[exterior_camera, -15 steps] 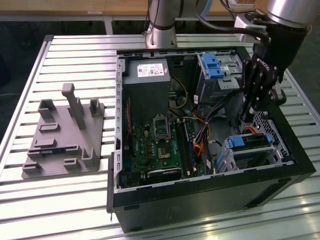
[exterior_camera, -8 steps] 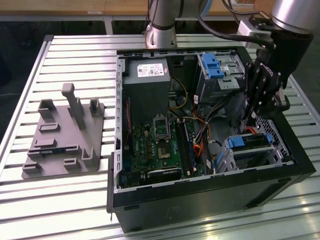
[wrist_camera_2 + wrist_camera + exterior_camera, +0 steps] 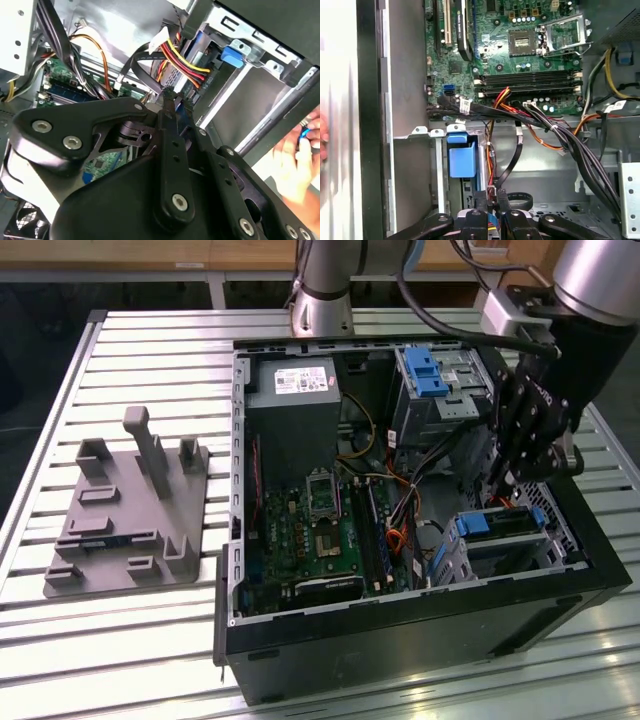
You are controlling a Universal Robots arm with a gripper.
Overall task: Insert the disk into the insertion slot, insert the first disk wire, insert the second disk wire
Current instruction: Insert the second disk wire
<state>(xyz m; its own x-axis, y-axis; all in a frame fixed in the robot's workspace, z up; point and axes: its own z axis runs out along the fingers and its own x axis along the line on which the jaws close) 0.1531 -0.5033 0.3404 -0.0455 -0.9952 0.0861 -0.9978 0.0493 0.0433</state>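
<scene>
Disk (image 3: pixel 505 524) sits in insertion slot (image 3: pixel 520 555), gripper (image 3: pixel 492 192) fingers clamped on a wire connector at the disk's end; keep it square, push straight in, mind nearby cables (image 3: pixel 570 137)

Bright blue carrier frame (image 3: pixel 500 523) (grey perforated insertion slot (image 3: pixel 565 540)), black gripper (image 3: pixel 503 480).

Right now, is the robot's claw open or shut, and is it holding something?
End effector: closed, its fingertips pinched on a small connector at the end of a wire, just behind the disk in the insertion slot.
</scene>
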